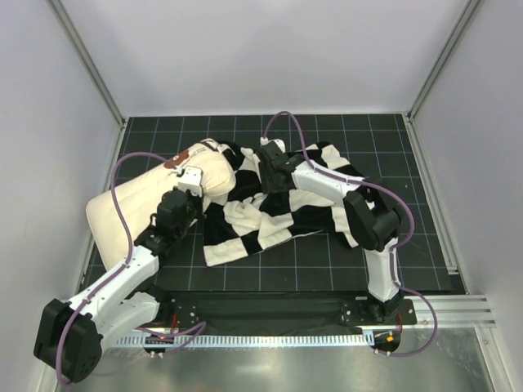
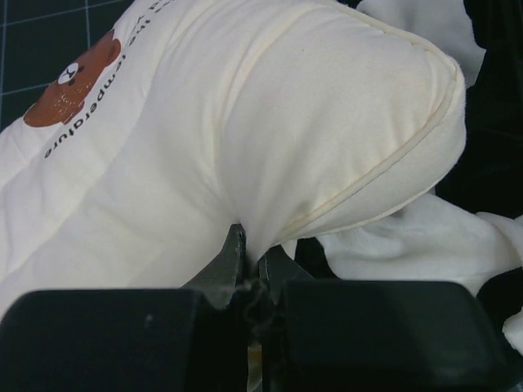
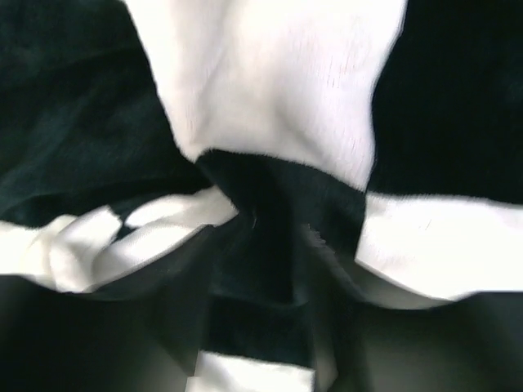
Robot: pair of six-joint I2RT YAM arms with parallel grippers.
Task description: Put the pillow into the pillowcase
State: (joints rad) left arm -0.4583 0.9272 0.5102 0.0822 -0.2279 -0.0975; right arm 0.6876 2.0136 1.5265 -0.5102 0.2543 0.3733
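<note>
Two arms reach over the dark gridded worktop [image 1: 327, 269] in the top view. The left hand [image 1: 194, 173] sits on the cream pillow [image 1: 122, 216] at the left, and the right hand [image 1: 268, 162] on the checked pillowcase [image 1: 253, 229], which lies crumpled against the pillow's right end. From the left wrist, the left hand is closed tight, pinching a fold of the pillow near its piped corner, and the bear mark [image 2: 69, 82] shows at upper left. The right wrist view is blurred: pillowcase cloth bunches between the right hand's fingers, but they do not grip it yet.
</note>
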